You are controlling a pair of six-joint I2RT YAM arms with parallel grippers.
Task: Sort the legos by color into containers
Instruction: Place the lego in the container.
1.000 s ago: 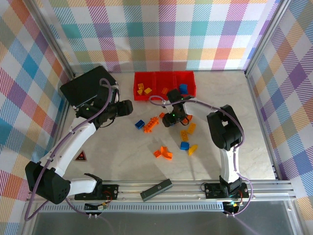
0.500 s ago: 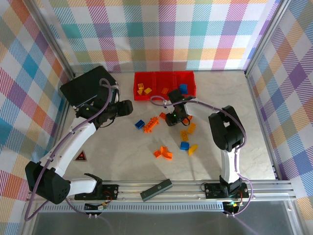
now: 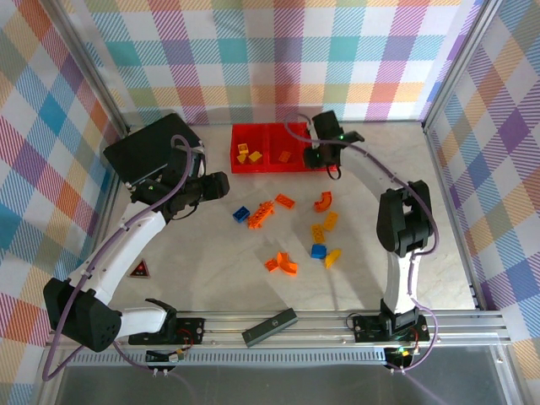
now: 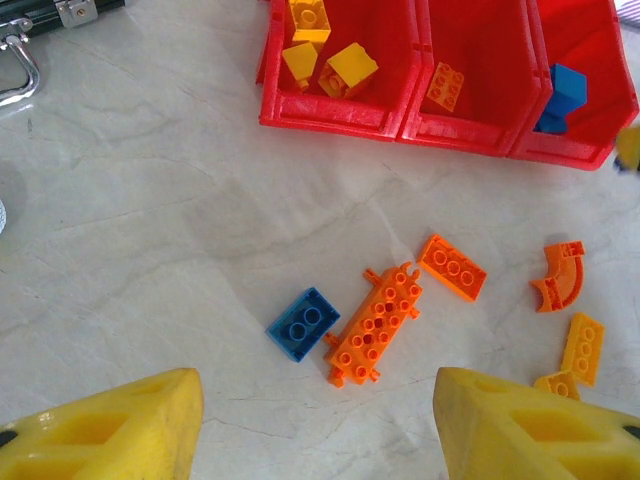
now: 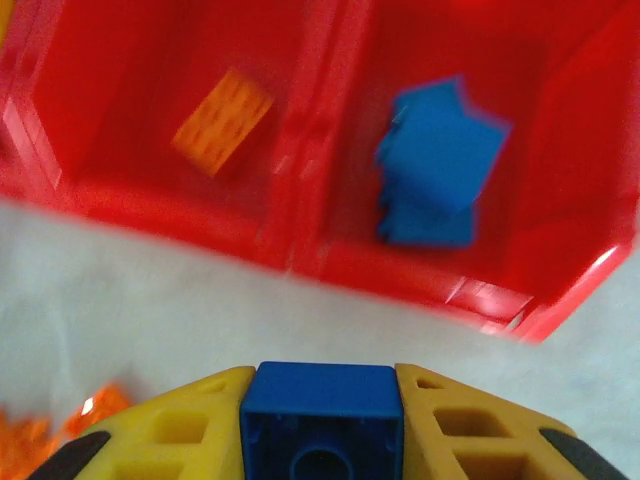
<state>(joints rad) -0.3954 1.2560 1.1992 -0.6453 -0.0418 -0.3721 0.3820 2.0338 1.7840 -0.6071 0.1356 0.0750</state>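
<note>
Pastel plaid walls (image 3: 278,59) all round, a pale marble table (image 3: 169,245) below, and the red containers (image 3: 253,167) sit at the far side, three bins joined in a row.

The right gripper (image 3: 327,154) hangs over the right-hand bin, its jaws clenched on a blue brick (image 5: 322,412). From the wrist view that brick sits just short of the containers' near wall. Two blue pieces (image 5: 440,170) already lie in the right bin. One orange brick (image 5: 222,122) is in the middle bin and the yellow bricks (image 4: 335,65) are in the left one.

The left gripper (image 4: 320,430) hovers in front of the containers, off their left end, jaws spread with nothing between them. Below it, in front of the containers, lie a loose blue brick (image 4: 303,323), touching it a studded orange plate (image 4: 375,323), then a flat orange brick (image 4: 452,267) and a curved orange piece (image 4: 558,277).

Farther out from the containers there's an orange cluster (image 3: 283,264), another blue (image 3: 318,251) and a yellow wedge (image 3: 333,257). A black case (image 3: 152,152) lies left of the containers.
</note>
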